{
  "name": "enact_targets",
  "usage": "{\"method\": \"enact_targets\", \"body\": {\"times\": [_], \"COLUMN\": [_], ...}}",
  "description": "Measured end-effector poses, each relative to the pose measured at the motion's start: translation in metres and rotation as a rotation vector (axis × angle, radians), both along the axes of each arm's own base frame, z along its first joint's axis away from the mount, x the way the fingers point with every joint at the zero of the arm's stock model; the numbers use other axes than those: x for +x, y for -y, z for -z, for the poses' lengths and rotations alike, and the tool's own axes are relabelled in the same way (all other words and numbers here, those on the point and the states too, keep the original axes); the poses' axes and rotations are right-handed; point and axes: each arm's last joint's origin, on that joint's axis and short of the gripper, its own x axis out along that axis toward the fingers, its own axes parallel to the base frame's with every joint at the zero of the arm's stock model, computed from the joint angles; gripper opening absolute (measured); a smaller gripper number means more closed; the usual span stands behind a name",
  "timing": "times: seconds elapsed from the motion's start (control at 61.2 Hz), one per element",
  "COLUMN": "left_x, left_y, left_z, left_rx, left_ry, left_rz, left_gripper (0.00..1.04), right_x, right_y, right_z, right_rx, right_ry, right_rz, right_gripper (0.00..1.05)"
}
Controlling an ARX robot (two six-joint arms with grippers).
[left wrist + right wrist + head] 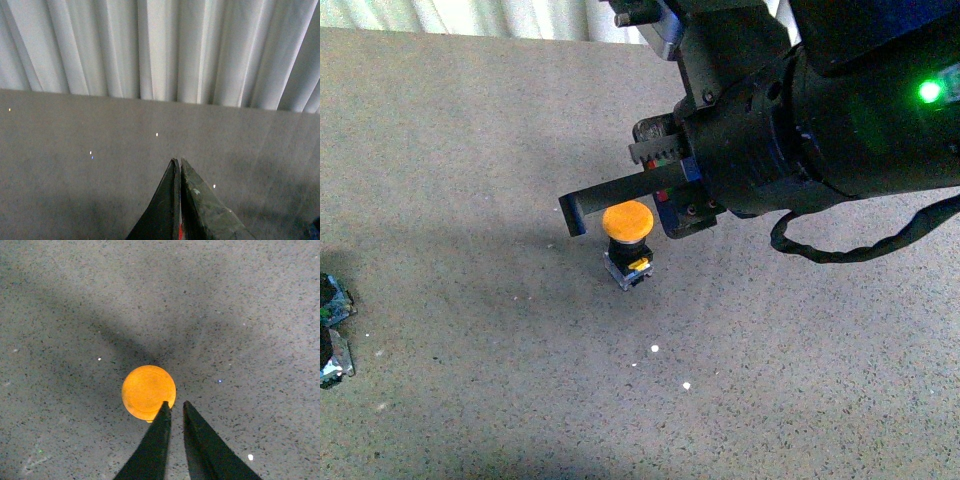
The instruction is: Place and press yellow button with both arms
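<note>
The button [628, 224] stands upright on the table [470, 150], just left of the front view's centre, its yellow cap above a black collar and a small clear base with a yellow tab. The right arm [820, 110] fills the upper right of that frame, a green light on its casing and a black cable looping below it. The right gripper [574, 216] reaches left along the cap's far side, and its hooked tip shows just left of the cap. Whether it touches the cap cannot be told.

In the right wrist view the 2 fingers [152, 450] lie nearly together with a narrow slit between them, clamped on nothing. Their tips are at the cap's rim.

The left gripper [177, 163] shows only in its own view, fingers pressed together over bare table, facing a white curtain [150, 50] at the far edge.

Open grey table spreads to the left of and below the button. Debris [334, 362] sits at the left edge, well apart from it.
</note>
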Motion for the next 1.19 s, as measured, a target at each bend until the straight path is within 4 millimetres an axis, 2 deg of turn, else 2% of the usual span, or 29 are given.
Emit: {"method": "enact_targets", "body": {"times": [0.033,0.327,1.193], "left_x": [-0.001,-0.002,-0.002], "left_y": [0.000,0.000,0.000], "left_z": [-0.001,-0.001,-0.001], "left_rx": [0.000,0.001,0.000], "left_ry": [0.013,0.014,0.014], "left_rz": [0.000,-0.002,-0.002], "left_gripper": [0.01,0.01,0.01], "right_x": [0.001,0.005,0.019], "right_y": [-0.001,-0.011,-0.013], "right_z": [0.001,0.015,0.025], "right_rx": [0.001,0.009,0.035], "right_ry": [-0.006,-0.060,-0.103], "right_rz": [0.000,-0.009,-0.001], "right_gripper": [0.01,0.01,0.01]}}
